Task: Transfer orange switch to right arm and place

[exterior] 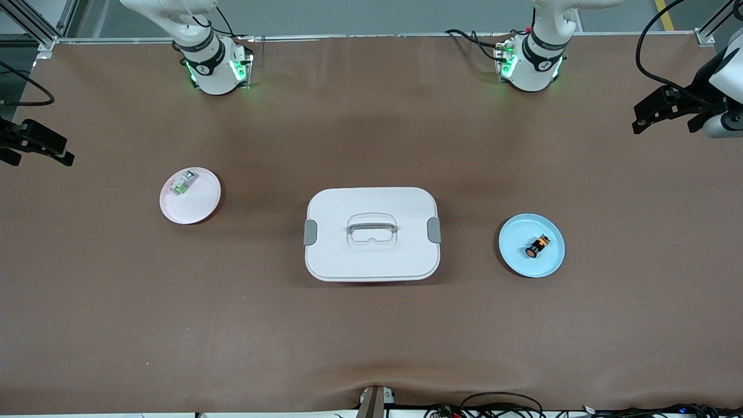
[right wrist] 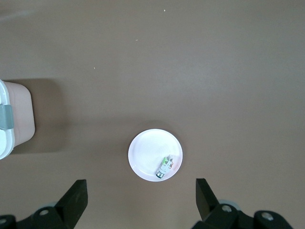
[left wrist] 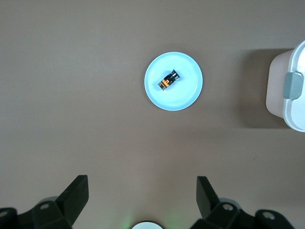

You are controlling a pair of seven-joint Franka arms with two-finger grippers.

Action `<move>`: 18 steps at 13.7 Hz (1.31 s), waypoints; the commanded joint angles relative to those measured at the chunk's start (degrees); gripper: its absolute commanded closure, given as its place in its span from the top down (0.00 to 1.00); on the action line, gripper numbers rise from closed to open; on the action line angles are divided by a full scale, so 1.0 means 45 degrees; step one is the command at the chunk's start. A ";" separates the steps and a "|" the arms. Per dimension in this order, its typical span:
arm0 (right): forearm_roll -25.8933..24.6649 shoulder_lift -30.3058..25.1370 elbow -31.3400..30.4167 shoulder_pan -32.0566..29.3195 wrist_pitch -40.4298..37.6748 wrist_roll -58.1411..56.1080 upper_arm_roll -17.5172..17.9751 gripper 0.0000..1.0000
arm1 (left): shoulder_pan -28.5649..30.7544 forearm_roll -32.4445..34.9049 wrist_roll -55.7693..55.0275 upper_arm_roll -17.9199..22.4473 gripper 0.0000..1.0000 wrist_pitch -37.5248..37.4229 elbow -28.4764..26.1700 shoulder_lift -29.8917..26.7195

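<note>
With both empty grippers spread wide aloft, the left gripper (left wrist: 141,198) should descend squarely across the tiny black orange-ended switch (exterior: 537,246) on its round pale-blue plate (exterior: 516,255), while the right gripper (right wrist: 141,198) waits.

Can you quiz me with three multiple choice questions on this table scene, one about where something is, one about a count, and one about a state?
1. Where does the orange switch lie?
A. on the blue plate
B. on the pink plate
C. on the white box

2. How many plates are on the table?
A. one
B. two
C. three

3. How is the left gripper?
A. shut on the switch
B. shut on nothing
C. open, holding nothing

Answers:
1 A, the switch rests on the blue plate toward the left arm's end.
2 B, there is the blue plate and the pink plate, with the white box between them.
3 C, its fingers stand wide apart above the table with nothing between them.
</note>
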 commanded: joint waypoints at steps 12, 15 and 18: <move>-0.0156 -0.0329 -0.0372 -0.0290 0.0011 -0.0056 0.0116 1.00 | 0.0394 0.0029 0.0185 0.0038 1.00 0.0001 0.1312 0.1858; -0.0156 -0.0329 -0.0392 -0.0290 0.0090 -0.0056 0.0116 1.00 | 0.0375 0.0049 0.0011 0.0038 1.00 0.0389 0.0866 0.2309; -0.0175 -0.0329 -0.0392 -0.0349 0.0148 -0.0056 0.0097 1.00 | 0.0530 0.0049 -0.0108 0.0038 1.00 0.1773 -0.0422 0.2250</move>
